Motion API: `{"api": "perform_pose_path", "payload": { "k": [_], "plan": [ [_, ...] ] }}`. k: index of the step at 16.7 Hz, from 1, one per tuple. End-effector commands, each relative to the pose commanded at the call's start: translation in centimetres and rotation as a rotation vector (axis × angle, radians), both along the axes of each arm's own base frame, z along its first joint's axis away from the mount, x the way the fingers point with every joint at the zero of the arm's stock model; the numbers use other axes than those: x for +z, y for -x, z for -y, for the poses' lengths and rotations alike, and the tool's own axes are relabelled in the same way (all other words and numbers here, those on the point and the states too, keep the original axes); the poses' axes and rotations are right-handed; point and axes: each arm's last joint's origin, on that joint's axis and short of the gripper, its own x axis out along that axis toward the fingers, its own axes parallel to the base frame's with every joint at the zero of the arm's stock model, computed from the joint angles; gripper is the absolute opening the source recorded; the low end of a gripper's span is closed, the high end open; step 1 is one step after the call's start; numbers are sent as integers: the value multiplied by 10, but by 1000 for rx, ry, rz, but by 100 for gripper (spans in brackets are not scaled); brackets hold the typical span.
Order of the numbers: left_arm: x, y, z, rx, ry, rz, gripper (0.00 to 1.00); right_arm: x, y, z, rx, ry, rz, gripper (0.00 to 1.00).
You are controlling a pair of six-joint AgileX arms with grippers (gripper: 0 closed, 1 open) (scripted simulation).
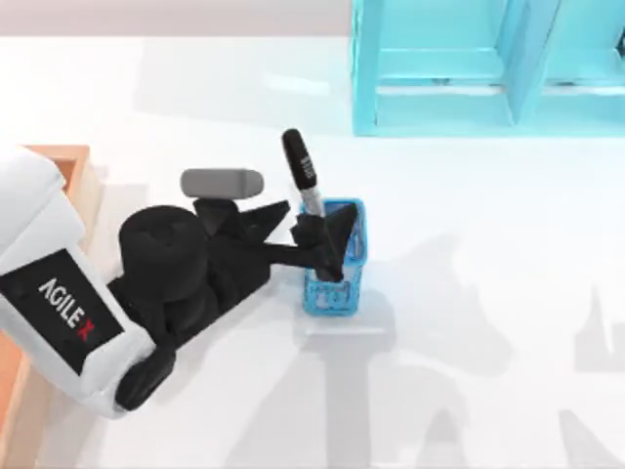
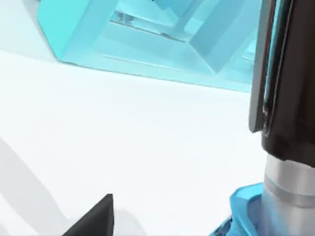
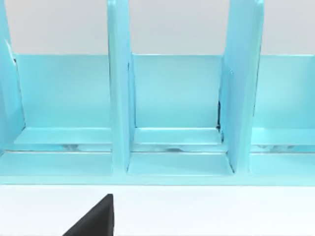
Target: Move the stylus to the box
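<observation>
Left claw (image 1: 327,239) open at stylus (image 1: 302,168) in blue cup (image 1: 335,283); white table (image 1: 469,293).

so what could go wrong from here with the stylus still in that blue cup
The left gripper sits at the blue mesh cup with the stylus leaning out of it. A slanted pull may drag or tip the light cup. The box lies behind the left arm at the table's left edge, so the carry has to swing round it.

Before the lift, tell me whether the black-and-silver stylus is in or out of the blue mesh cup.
In: the black-and-silver stylus leans with its shaft inside the blue mesh cup, left gripper at it.
</observation>
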Motion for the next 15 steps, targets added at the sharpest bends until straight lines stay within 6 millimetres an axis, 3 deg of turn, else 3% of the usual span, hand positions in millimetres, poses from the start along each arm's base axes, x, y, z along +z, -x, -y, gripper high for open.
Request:
{"api": "perform_pose_path", "payload": {
  "k": [3, 8, 15],
  "plan": [
    [-5, -14, 15, 0, 0, 0, 100, 0, 0, 0, 0, 0, 0, 100],
    [-6, -16, 17, 0, 0, 0, 100, 0, 0, 0, 0, 0, 0, 100],
    [-6, -16, 17, 0, 0, 0, 47, 0, 0, 0, 0, 0, 0, 100]
  ]
}}
